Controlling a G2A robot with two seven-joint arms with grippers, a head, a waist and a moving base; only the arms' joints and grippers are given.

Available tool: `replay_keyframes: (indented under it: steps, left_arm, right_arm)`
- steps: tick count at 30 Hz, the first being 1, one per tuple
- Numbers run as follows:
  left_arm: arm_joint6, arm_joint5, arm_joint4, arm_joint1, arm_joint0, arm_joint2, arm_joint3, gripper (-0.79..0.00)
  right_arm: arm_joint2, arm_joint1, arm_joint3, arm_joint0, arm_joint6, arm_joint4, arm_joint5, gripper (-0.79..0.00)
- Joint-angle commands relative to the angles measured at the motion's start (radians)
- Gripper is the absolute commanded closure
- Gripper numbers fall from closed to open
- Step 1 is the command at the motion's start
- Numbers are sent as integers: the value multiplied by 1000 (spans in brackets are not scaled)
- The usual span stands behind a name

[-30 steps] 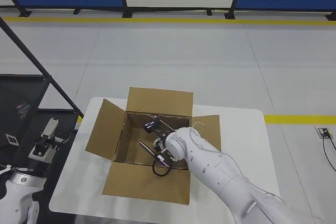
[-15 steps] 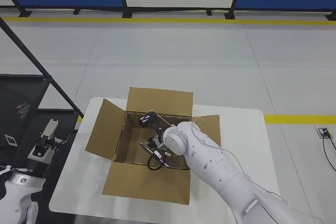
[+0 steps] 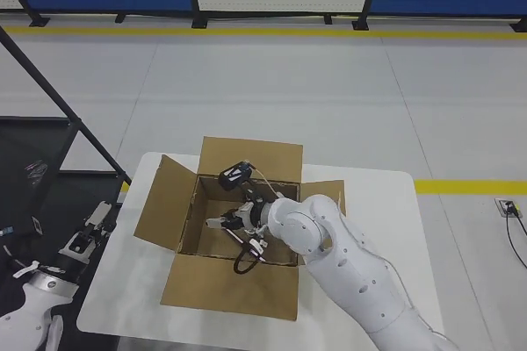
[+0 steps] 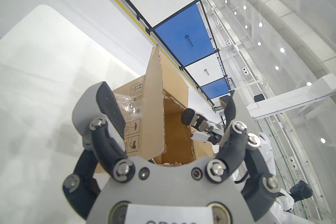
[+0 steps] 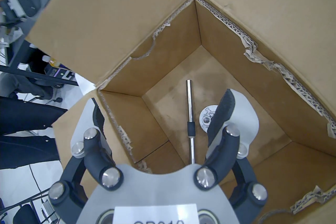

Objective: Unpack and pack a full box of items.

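unpacking seems nearly done: right gripper (image 5: 162, 104), wide and empty, hangs in the open box (image 5: 118, 12) over a rod (image 5: 189, 104) and small disc (image 5: 206, 117); left gripper (image 4: 165, 95), also wide, sits off left.

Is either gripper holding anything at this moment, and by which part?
Nothing is held. The right gripper is open over the metal rod lying in the box; the left gripper is open and empty.

A white table (image 3: 127, 281) carries one open cardboard box (image 3: 228, 291).
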Motion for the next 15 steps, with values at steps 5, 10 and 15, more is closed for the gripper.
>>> replay_keyframes:
  steps: [5,10,15]
  left_arm:
    - [14,-19,68,0,0,14,25,-785]
    - [14,-19,68,0,0,14,25,-785]
    - [14,-19,68,0,0,14,25,-785]
  right_arm:
    - [30,7,-50,-33,8,21,16,-785]
    - [30,7,-50,-33,8,21,16,-785]
    - [33,8,-52,-46,-9,31,12,-785]
